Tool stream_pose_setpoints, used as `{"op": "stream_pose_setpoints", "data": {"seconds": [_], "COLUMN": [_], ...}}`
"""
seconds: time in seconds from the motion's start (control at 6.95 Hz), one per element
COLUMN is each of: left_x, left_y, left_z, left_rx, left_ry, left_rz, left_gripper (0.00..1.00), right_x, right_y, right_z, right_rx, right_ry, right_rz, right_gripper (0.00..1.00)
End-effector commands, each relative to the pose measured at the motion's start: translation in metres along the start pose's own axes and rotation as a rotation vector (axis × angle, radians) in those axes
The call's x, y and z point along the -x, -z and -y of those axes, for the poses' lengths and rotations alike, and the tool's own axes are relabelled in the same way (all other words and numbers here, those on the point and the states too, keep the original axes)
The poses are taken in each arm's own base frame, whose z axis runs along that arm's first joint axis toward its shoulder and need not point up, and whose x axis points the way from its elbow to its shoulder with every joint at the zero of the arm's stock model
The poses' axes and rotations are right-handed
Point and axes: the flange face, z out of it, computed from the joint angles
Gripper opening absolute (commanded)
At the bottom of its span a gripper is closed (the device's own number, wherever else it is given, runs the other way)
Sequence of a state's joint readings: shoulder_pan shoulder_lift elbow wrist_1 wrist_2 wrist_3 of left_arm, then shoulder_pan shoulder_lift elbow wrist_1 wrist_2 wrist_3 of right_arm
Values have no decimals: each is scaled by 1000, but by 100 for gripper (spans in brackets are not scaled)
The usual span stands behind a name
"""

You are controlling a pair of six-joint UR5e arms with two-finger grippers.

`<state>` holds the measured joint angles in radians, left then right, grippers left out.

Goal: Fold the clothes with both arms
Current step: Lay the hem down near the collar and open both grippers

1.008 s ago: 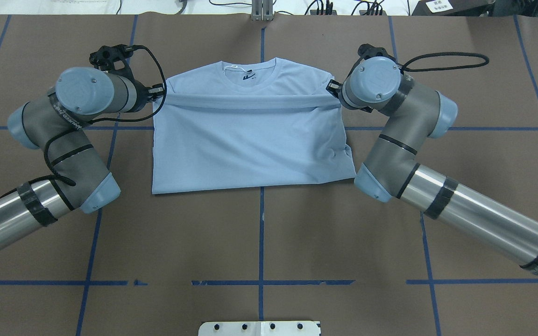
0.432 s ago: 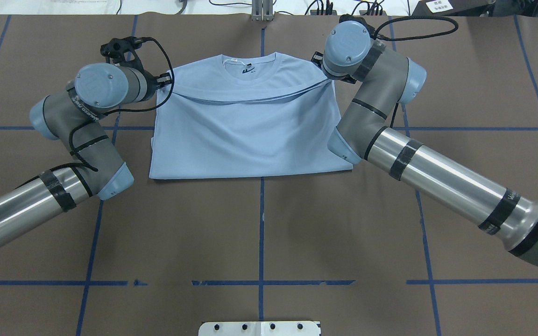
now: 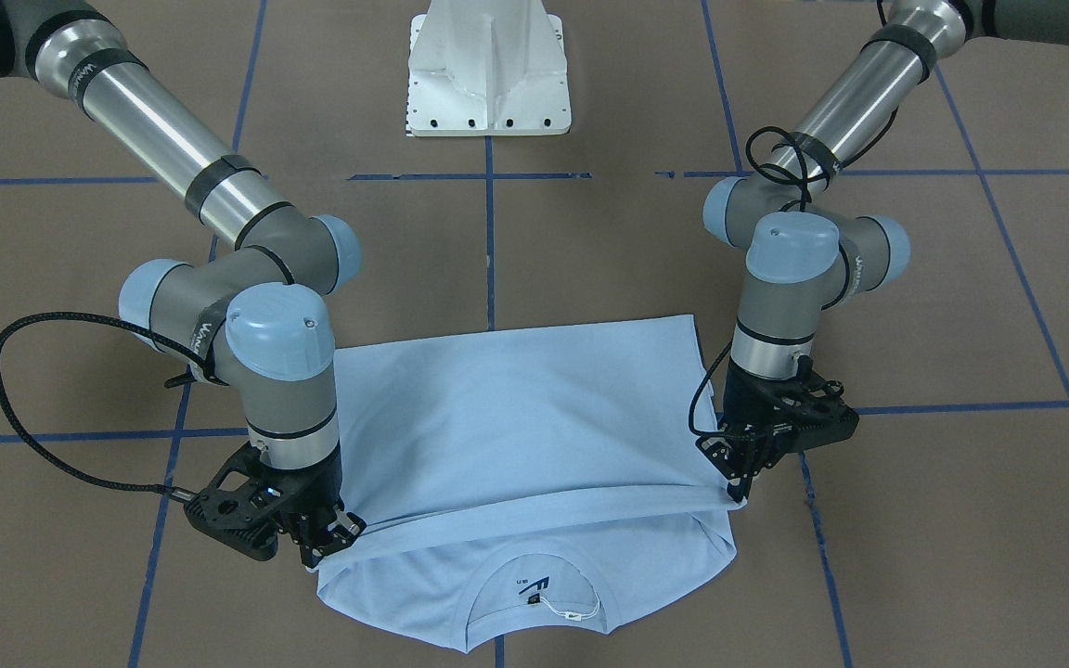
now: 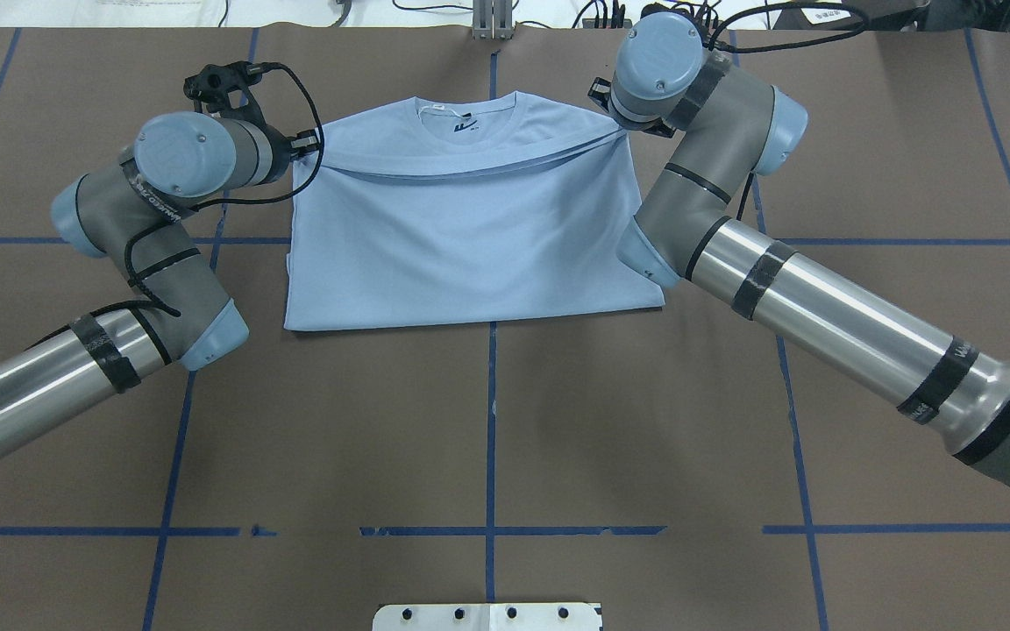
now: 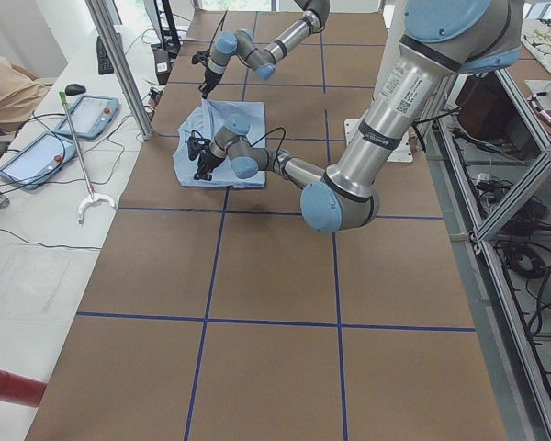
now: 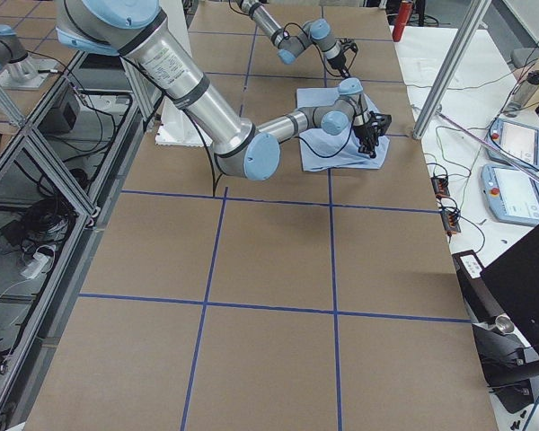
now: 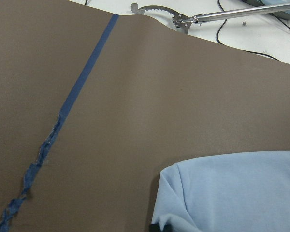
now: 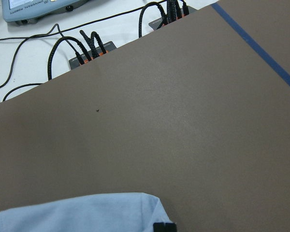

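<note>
The light blue T-shirt [image 4: 470, 237] lies on the brown table, its near part doubled over toward the collar [image 4: 467, 109]. The folded edge runs just short of the collar and dark neck label [image 3: 534, 589]. My left gripper [image 4: 299, 151] is shut on that edge's left end; it also shows in the front view [image 3: 737, 492]. My right gripper [image 4: 615, 123] is shut on the other end, lower left in the front view [image 3: 326, 547]. Each wrist view shows a shirt corner [image 7: 232, 193] [image 8: 77, 212] at the bottom edge.
Blue tape lines [image 4: 490, 421] grid the table. The white pedestal base [image 3: 488, 70] stands on the robot's side. Cables and a power strip [image 8: 92, 48] lie past the far table edge, with a reaching tool [image 7: 183, 19]. Tablets [image 5: 92, 110] and a person's sleeve [image 5: 0, 92] are beside the table.
Both grippers have carried the folded edge farther toward the collar, the right one moving more. The shirt's near edge has slid away from the robot.
</note>
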<state>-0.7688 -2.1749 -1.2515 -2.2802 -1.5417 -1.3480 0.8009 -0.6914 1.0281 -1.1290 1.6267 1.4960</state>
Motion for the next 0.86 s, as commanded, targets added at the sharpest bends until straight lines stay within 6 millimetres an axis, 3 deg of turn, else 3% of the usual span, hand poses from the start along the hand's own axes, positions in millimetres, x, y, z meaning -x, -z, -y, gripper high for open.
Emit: {"op": "stream_pose_setpoints", "data": {"seconds": [0.0, 0.29, 0.43, 0.58, 0.72], "left_x": [0, 1, -1, 12, 11], "left_y": [2, 2, 4, -1, 1], "left_z": [2, 3, 4, 2, 4], "left_rx": [-6, -6, -12, -9, -14], "left_ry": [2, 5, 8, 3, 6], "left_rz": [-17, -16, -38, -25, -40], "left_gripper": [0, 14, 36, 44, 47], "right_x": [0, -1, 8, 20, 24], "right_y": [-8, -15, -10, -2, 3], "right_z": [3, 2, 2, 0, 1], "right_rx": [1, 0, -3, 1, 7], "right_ry": [9, 10, 11, 12, 11], "right_rz": [-21, -36, -27, -10, 1], "right_gripper": [0, 0, 30, 47, 55]}}
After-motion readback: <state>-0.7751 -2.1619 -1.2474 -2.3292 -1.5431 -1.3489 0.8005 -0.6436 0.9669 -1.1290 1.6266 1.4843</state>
